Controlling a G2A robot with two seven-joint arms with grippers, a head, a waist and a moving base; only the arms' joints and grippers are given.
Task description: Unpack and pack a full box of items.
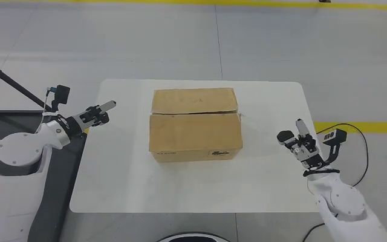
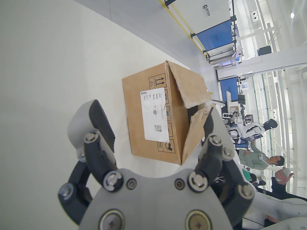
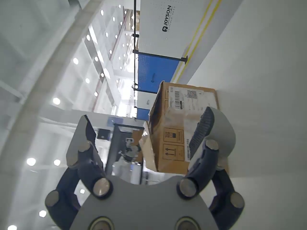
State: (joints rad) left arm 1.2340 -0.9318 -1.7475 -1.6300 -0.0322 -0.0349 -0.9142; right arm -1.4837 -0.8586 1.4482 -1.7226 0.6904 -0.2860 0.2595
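Note:
A brown cardboard box (image 1: 195,124) stands in the middle of the white table (image 1: 121,181), its top flaps folded down but loose. In the left wrist view the box (image 2: 153,125) shows a white label on its side and two raised flap edges. The right wrist view has the box (image 3: 182,130) with printed labels. My left gripper (image 1: 104,111) is open at the table's left edge, well apart from the box; its open pads (image 2: 102,123) hold nothing. My right gripper (image 1: 291,134) is open near the right edge, also apart from the box and holding nothing.
The table has bare room on every side of the box. A dark stand (image 1: 24,94) runs off the left side of the table. Yellow floor lines (image 1: 351,127) lie beyond the right edge.

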